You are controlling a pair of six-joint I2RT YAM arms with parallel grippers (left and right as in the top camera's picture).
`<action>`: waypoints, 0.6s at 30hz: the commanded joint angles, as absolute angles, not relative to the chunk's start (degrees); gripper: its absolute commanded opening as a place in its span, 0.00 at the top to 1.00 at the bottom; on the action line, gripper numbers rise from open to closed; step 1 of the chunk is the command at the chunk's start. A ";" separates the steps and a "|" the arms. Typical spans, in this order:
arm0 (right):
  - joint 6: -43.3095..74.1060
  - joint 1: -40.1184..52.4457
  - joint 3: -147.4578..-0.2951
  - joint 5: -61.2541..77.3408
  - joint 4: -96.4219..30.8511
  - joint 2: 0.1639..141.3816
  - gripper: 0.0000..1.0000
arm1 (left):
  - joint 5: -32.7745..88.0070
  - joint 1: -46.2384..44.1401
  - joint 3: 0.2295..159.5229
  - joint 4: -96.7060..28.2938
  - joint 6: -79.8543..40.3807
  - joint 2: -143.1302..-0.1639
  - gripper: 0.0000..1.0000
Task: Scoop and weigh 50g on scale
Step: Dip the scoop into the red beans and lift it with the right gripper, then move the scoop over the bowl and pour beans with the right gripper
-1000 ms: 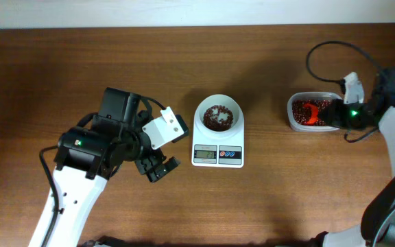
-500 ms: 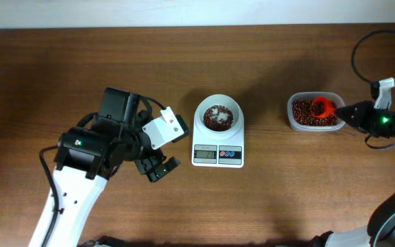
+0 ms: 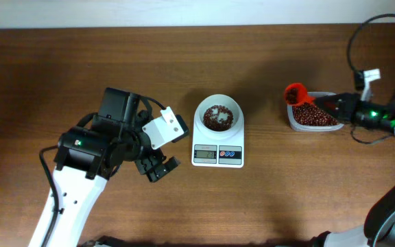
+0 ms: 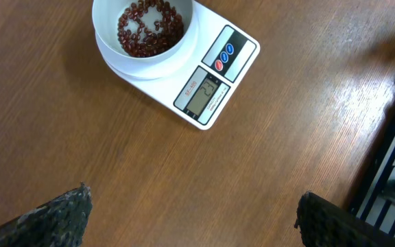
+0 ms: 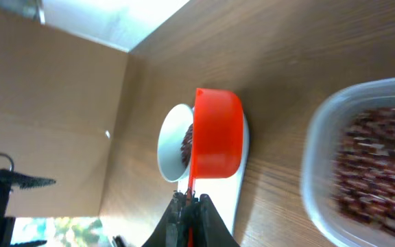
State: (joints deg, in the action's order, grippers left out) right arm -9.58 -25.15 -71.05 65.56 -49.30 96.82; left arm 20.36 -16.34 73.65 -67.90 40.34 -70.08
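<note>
I saw the scale (image 3: 218, 134) on the table (image 3: 286, 199), holding some beans (image 3: 217, 118). Right of it, my right gripper (image 3: 323, 103) clamped a red scoop (image 3: 295, 92) at the tub (image 3: 314, 116) edge. Left of it, my left gripper (image 3: 156, 167) had its fingers spread apart.

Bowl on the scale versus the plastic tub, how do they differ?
The bowl is round and white; the tub is rectangular and clear. The bowl sits on the scale; the tub sits straight on the table. The bowl holds a thin patch of beans; the tub looks far fuller. Both hold dark red beans.
</note>
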 commanded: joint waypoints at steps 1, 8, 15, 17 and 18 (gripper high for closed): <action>-9.96 -19.31 -71.20 67.51 -48.64 97.49 0.96 | 21.37 -16.51 73.97 -67.79 41.28 -70.17 0.01; -1.34 -4.36 -71.20 67.24 -36.75 97.49 0.96 | 21.37 -16.51 73.97 -67.79 41.28 -70.17 0.01; -12.05 3.20 -71.20 53.36 -33.78 97.49 0.96 | 21.37 -16.51 73.97 -67.79 41.28 -70.17 0.01; -14.83 3.90 -71.20 53.25 -33.34 97.49 0.96 | 21.37 -16.51 73.97 -67.79 41.28 -70.17 0.01; -14.81 3.86 -71.20 53.01 -33.30 97.49 0.96 | 21.37 -16.51 73.97 -67.79 41.28 -70.17 0.01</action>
State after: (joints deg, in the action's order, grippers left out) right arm -11.14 3.44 -70.94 53.93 -33.76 96.95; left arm 20.53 -16.34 73.65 -67.90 40.34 -70.08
